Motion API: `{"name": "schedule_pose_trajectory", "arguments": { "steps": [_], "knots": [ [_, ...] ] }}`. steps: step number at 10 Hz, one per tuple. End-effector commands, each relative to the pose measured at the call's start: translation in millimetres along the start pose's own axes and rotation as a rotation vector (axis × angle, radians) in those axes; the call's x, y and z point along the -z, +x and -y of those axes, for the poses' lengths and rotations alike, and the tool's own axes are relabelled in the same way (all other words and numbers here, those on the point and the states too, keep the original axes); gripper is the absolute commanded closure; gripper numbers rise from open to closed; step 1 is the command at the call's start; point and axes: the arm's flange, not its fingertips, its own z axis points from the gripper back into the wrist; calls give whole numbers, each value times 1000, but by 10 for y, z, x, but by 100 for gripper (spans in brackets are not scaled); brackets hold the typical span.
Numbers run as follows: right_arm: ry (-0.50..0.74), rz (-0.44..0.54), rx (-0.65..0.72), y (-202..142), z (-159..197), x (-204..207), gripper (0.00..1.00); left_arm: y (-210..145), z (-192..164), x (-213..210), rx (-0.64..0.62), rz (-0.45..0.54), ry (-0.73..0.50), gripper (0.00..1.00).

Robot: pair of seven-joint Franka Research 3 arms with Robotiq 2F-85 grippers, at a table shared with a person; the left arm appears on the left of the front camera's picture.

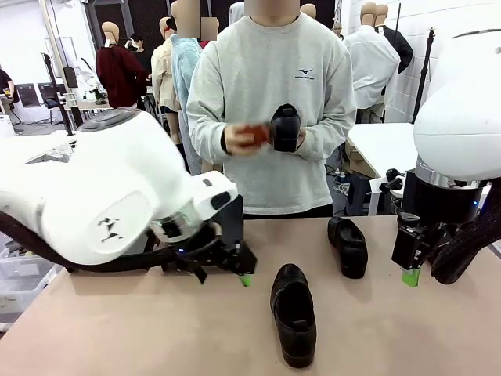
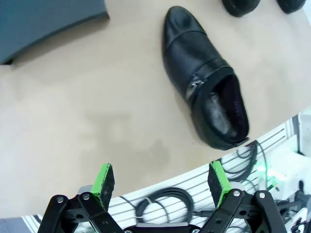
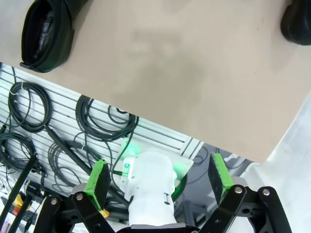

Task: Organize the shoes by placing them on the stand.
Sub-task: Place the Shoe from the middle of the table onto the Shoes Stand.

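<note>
The left gripper (image 2: 161, 184) hangs with jaws released and empty over bare table (image 2: 97, 111) by the near edge; the right gripper (image 3: 158, 182), likewise released, hangs past that edge. The nearest shoe (image 1: 293, 313) lies mid-table, the second shoe (image 1: 348, 247) just beyond, apart. Another shoe (image 1: 285, 127) sits in the person's hands (image 1: 243, 137).

This looks like a robotics lab. A white left arm (image 1: 102, 196) and right arm (image 1: 462, 110) flank a plain tan tabletop (image 1: 156, 329). Coiled black cables (image 3: 82, 121) hang on a slatted panel (image 3: 160, 133) below its near edge. A white table (image 1: 387, 145) and office chairs (image 1: 31, 94) stand far behind.
</note>
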Motion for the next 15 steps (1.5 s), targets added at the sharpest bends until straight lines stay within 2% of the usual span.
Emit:
{"name": "schedule_pose_trajectory", "arguments": {
  "steps": [1,4,6,11,13,15],
  "knots": [
    [22,1,5,-2,-24,2,0,149,222,249,-96,-62,-36,0],
    [22,1,5,-2,-24,2,0,204,578,444,-133,-142,-15,0],
    [22,1,5,-2,-24,2,0,232,727,556,-141,-145,27,0],
    [22,1,5,-2,-24,2,0,306,815,1042,-195,-186,98,0],
    [22,1,5,-2,-24,2,0,341,859,1168,-192,-190,106,0],
    [22,1,5,-2,-24,2,0,429,832,1270,-248,-166,138,0]
  ]
}}
